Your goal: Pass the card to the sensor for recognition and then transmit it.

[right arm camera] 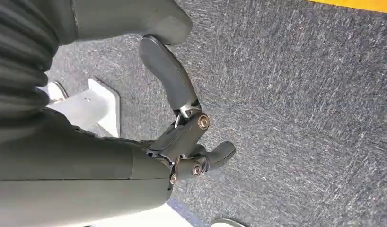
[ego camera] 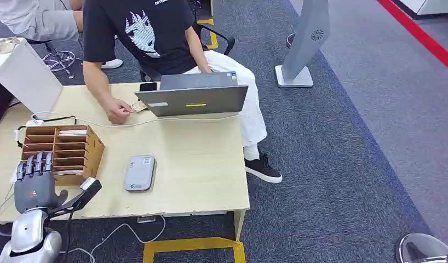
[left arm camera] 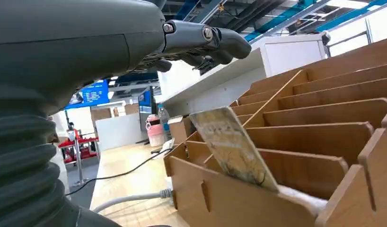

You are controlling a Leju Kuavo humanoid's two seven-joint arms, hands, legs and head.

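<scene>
The robot's left hand (ego camera: 34,183) is hovering at the near left corner of the pale wooden table (ego camera: 200,164), its fingers (left arm camera: 201,40) extended side by side and holding nothing, just beside the brown wooden slotted card rack (ego camera: 63,150). A worn beige card (left arm camera: 234,149) is leaning tilted in the rack's nearest slot. The flat grey rectangular sensor (ego camera: 139,172) is lying right of the rack. The right hand (right arm camera: 182,142) is hanging over grey carpet (right arm camera: 300,94), fingers loosely curled, empty. A seated person's hand (ego camera: 119,112) is resting on the table's far side beside a grey laptop (ego camera: 194,98).

A light wooden table (ego camera: 205,181) was seen centre-left, on which a slotted wooden rack (ego camera: 63,153), grey sensor (ego camera: 139,173) and laptop (ego camera: 195,94) were set.
</scene>
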